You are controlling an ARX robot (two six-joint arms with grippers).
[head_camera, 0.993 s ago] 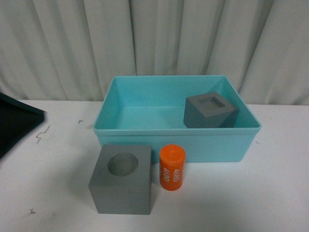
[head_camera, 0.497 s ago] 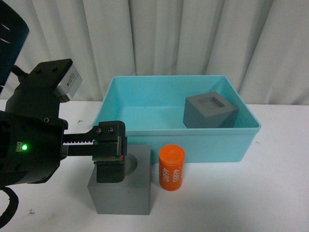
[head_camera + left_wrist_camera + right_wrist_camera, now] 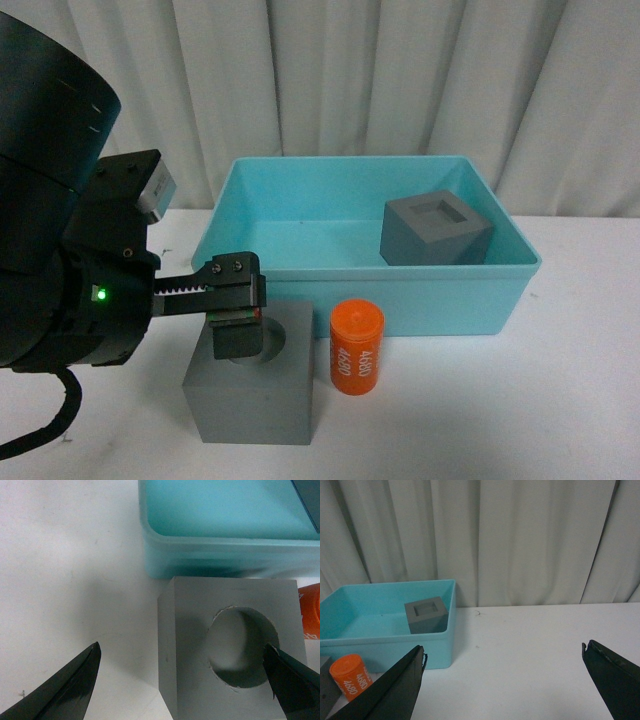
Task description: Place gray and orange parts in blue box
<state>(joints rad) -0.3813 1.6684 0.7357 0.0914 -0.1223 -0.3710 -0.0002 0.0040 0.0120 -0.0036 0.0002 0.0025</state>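
One white tabletop (image 3: 560,400) before pale curtains (image 3: 400,80)

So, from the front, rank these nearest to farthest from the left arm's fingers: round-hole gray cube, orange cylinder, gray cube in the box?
1. Round-hole gray cube, under the left fingers.
2. Orange cylinder, right of that cube.
3. Square-recess gray cube, inside the blue box.

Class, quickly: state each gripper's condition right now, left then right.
Left gripper: open, over the gray cube, gripping nothing.
Right gripper: open, empty.
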